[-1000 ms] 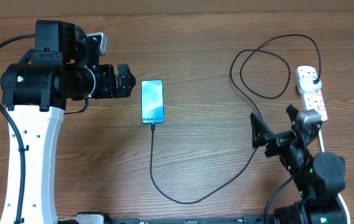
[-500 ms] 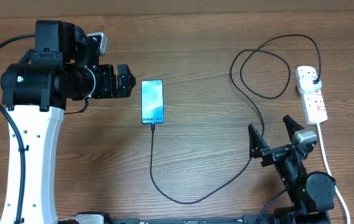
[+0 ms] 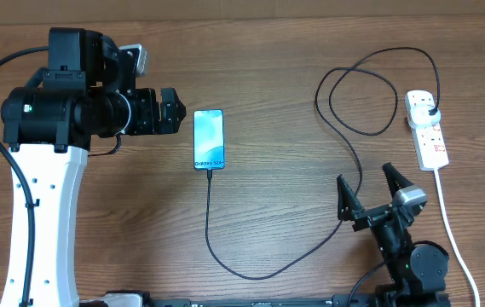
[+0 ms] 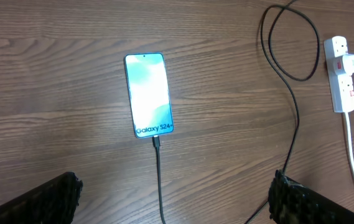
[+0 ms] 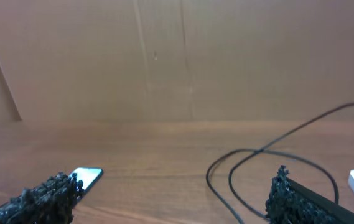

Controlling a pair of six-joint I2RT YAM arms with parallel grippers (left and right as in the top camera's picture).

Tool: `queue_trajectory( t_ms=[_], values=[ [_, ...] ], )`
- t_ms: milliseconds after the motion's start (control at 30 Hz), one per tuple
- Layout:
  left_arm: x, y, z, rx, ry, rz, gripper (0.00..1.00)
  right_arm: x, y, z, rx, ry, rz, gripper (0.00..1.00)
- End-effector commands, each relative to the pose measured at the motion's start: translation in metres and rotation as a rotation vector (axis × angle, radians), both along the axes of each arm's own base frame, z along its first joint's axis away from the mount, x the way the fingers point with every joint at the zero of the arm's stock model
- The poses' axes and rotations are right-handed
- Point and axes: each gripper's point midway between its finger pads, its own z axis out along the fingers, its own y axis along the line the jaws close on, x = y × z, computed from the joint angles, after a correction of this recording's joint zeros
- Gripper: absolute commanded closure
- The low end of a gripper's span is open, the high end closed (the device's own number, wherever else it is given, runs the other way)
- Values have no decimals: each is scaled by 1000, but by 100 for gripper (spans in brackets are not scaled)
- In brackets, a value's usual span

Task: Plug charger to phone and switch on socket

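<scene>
The phone [image 3: 209,139] lies screen-up left of the table's middle, lit blue-teal; it also shows in the left wrist view [image 4: 149,94] and at the edge of the right wrist view [image 5: 88,177]. The black charger cable [image 3: 225,256] is plugged into the phone's near end [image 4: 156,140], runs right, loops at the back [image 3: 361,89] and ends in a white plug seated in the white socket [image 3: 427,128], which also shows in the left wrist view [image 4: 341,74]. My left gripper [image 3: 172,112] is open, left of the phone. My right gripper [image 3: 368,189] is open and empty, near the front right.
The socket's white cord [image 3: 448,222] runs toward the front edge on the right, close to my right arm. A brown wall stands behind the table [image 5: 164,56]. The black cable loop [image 5: 270,168] lies ahead of the right gripper.
My right arm has pulled back from the socket toward the front edge and folded lower. The left arm, phone and cable have not moved.
</scene>
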Motion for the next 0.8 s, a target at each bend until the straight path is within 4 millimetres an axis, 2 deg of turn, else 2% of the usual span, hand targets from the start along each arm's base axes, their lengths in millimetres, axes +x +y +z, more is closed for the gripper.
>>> queue_trajectory(
  t_ms=[0,100,767],
  values=[
    [-1,0,9,5,-35,-9,0,0,-1,-2,3,-4,-3,0],
    [0,0,10,5,-35,-9,0,0,0,-20,-3,71,-2,0],
    [0,0,10,5,-35,-9,0,0,0,-18,21,70,-1,0]
  ],
)
